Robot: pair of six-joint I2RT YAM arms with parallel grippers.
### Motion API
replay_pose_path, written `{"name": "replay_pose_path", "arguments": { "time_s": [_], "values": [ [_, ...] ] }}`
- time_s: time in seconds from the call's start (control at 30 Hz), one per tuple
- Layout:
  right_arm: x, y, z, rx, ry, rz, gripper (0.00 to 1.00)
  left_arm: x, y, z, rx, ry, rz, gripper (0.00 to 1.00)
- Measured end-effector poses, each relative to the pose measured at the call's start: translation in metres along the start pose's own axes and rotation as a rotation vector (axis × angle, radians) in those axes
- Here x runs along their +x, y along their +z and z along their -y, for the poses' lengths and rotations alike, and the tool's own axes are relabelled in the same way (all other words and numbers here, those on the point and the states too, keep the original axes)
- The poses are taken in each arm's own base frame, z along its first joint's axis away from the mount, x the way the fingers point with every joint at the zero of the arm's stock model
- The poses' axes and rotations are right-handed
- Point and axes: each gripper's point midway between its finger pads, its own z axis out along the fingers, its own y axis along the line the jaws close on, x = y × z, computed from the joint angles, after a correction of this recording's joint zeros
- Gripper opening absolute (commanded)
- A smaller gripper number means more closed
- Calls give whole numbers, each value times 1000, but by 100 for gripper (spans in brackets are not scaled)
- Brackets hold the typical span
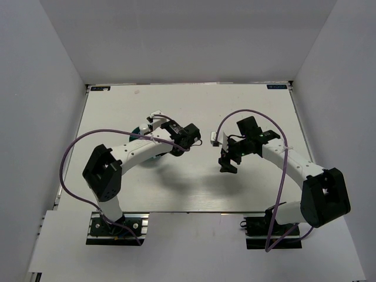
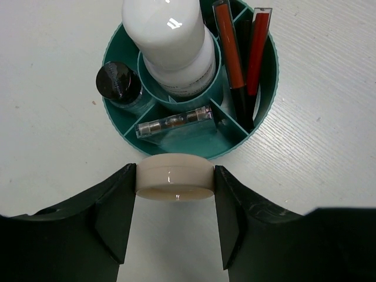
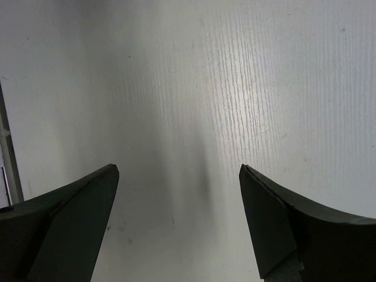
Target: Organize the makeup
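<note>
Left wrist: compact [image 2: 174, 182] in left gripper [image 2: 174, 175]

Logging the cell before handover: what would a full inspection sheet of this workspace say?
Surface: white table, faintly grained.
Job's things: white bottle, black tube, clear vial and red sticks sit in the teal tub; cream compact just outside its rim.
Clutter: nothing seen.
Grippers: left gripper shut on the compact; right gripper open, empty.
Cables: purple cables loop off both arms.
Surroundings: plain white walls.
</note>
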Motion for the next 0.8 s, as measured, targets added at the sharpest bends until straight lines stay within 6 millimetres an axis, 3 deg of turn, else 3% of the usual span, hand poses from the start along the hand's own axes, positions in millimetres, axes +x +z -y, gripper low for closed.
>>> {"name": "replay_pose_path", "arguments": {
  "time_s": [0.37, 0.8],
  "values": [
    [2, 1, -1, -11, 11, -9, 89, 14, 18, 7, -59, 8, 25, 0],
    [3, 1, -1, -13, 14, -12, 89, 4, 22, 7, -70, -38, 28, 0]
  ]
}}
